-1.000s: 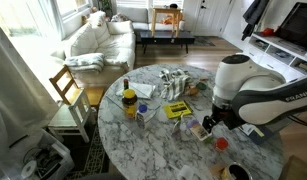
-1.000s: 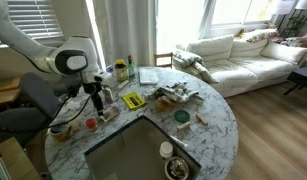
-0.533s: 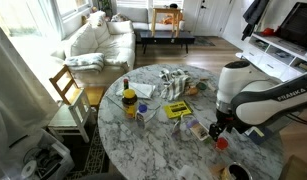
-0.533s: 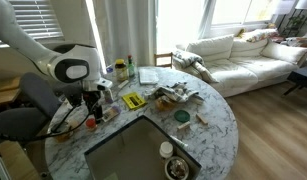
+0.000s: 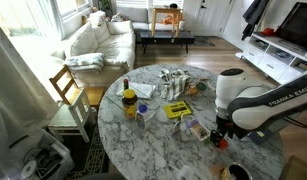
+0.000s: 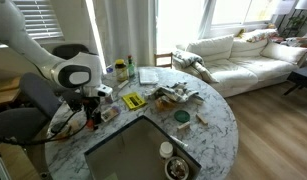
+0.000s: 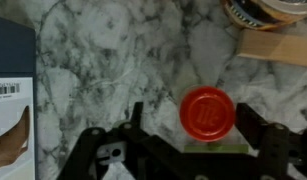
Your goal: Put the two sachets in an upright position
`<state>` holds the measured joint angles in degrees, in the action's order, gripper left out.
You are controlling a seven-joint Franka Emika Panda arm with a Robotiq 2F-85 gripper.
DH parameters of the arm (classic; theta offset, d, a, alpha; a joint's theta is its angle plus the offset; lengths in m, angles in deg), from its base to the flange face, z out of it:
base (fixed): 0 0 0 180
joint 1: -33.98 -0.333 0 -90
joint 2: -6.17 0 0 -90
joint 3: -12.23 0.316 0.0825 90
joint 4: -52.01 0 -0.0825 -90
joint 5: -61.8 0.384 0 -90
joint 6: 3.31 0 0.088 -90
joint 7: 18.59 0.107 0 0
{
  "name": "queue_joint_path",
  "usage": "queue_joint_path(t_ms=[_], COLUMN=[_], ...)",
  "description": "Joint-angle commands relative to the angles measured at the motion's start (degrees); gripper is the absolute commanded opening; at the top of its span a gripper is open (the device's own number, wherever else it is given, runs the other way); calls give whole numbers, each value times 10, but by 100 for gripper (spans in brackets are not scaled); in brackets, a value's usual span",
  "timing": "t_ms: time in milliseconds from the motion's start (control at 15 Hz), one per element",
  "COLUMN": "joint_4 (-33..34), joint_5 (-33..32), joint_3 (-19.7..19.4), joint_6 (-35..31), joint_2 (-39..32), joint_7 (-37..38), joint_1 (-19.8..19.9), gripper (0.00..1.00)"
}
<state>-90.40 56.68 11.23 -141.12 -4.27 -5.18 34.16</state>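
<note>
One small purple-and-tan pack lies on the marble table (image 5: 153, 140), just left of my gripper (image 5: 219, 133); in an exterior view it shows as a small packet. A tan edge at the wrist view's upper right (image 7: 278, 47) is a wooden block. My gripper (image 7: 198, 125) is open and low over the table, its fingers either side of a round red cap (image 7: 207, 111). The cap also shows in both exterior views (image 5: 221, 143) (image 6: 91, 124). The gripper holds nothing.
A flat yellow pack (image 5: 176, 110) and a crumpled striped cloth (image 5: 175, 80) lie farther back. A yellow-lidded jar (image 5: 130, 100) stands at the left. A jar rim (image 7: 263, 10) and a blue-white box (image 7: 11, 100) are near the gripper. An open grey box stands on the table.
The arm has come down and moved toward the table's near edge, past the purple-and-tan pack, until the open gripper is over the red cap.
</note>
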Motion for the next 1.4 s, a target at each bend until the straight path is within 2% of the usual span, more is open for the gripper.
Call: queue_joint_path(t_ms=[0, 200, 333, 867, 933, 1000, 1067, 1267, 1333], joint_4=[12, 17, 24, 95, 100, 101, 102, 86, 82], joint_5=[7, -10, -31, -18, -22, -21, -21, -19, -17], joint_3=[-5, -18, -36, -70, -73, -74, -75, -78, -78], joint_6=[13, 8, 8, -13, -12, -11, -9, -12, -13], joint_2=[-17, -11, 1, -27, -30, -32, -33, -24, -22], joint_7=[0, 33, 72, 205, 227, 242, 263, 324, 342], joint_1=[-4, -4, -3, -1, -3, -3, -4, -6, -6], gripper=[60, 36, 25, 25, 47, 75, 76, 98, 100])
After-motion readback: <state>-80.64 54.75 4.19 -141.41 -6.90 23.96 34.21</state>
